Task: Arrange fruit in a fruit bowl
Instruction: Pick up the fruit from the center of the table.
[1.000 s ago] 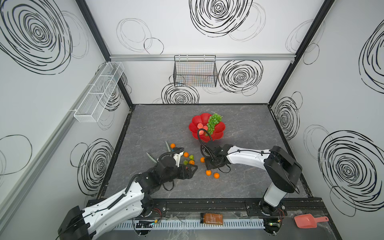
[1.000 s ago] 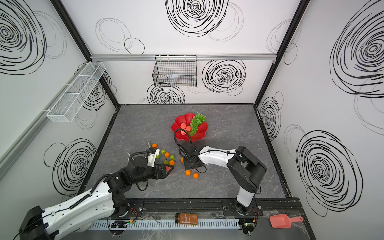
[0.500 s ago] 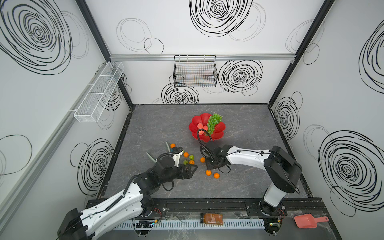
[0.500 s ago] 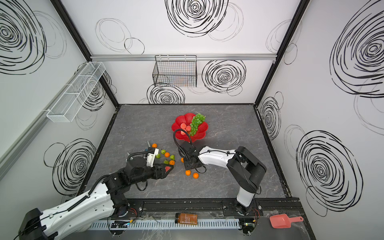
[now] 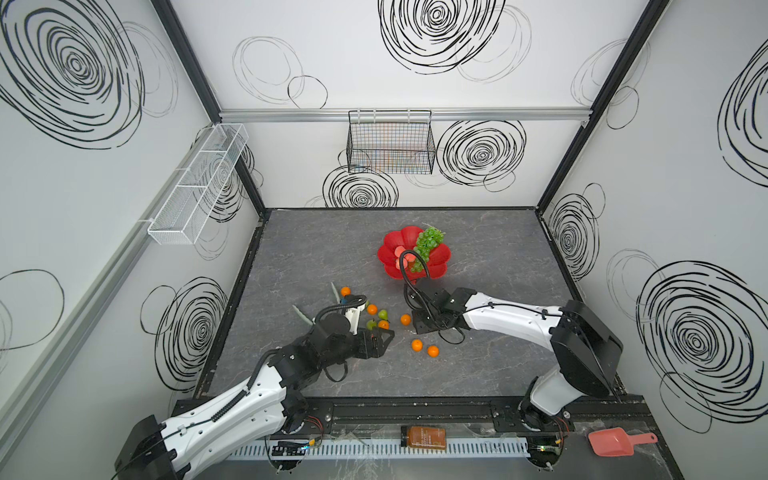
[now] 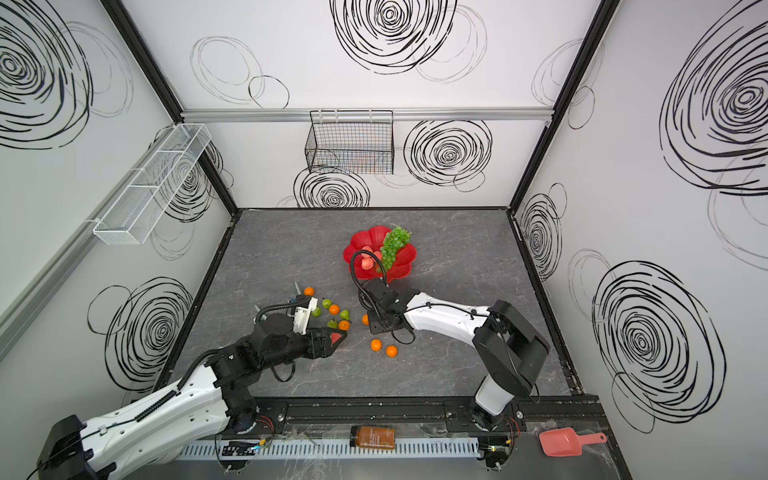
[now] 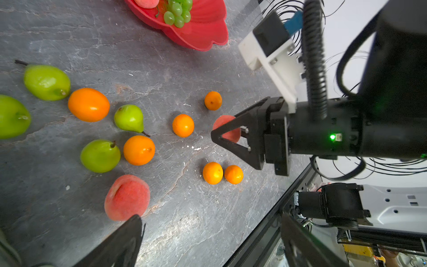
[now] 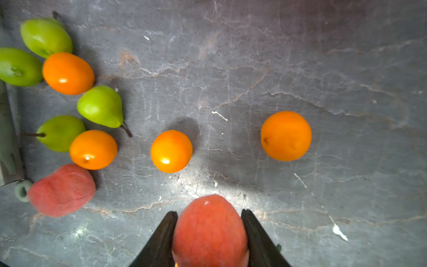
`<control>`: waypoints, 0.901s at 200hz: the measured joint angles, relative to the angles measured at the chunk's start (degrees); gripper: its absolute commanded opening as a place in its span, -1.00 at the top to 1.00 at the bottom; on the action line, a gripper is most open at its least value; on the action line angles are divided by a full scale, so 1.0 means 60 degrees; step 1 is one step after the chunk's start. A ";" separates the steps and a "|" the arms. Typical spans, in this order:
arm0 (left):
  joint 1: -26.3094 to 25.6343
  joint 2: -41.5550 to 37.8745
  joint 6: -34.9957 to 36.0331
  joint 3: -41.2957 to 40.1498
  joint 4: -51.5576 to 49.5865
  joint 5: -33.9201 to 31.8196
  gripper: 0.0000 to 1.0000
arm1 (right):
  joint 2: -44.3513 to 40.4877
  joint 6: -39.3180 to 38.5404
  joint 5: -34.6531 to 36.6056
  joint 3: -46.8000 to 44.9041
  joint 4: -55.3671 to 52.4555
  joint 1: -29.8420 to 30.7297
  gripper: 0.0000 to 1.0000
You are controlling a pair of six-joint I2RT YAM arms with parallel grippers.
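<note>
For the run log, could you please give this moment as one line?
right gripper: shut on peach | left gripper: open, empty | red bowl: grapes, peaches inside

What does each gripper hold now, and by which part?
The right gripper holds a peach, jaws against its two opposite sides. The left gripper, open, holds nothing.

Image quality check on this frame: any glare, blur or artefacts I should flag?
Right wrist view: the peach between the jaws is soft, too near the lens; a glare patch sits on the tabletop ahead of it. In a top view: even light, coloured moiré on the wire basket. Left wrist view: sharp on the pear.
</note>
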 measured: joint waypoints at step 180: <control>0.2881 0.4207 0.2266 0.3821 0.0506 0.1716 -0.92 | 0.0375 -0.0681 -0.0255 0.2601 -0.0357 -0.2703 0.15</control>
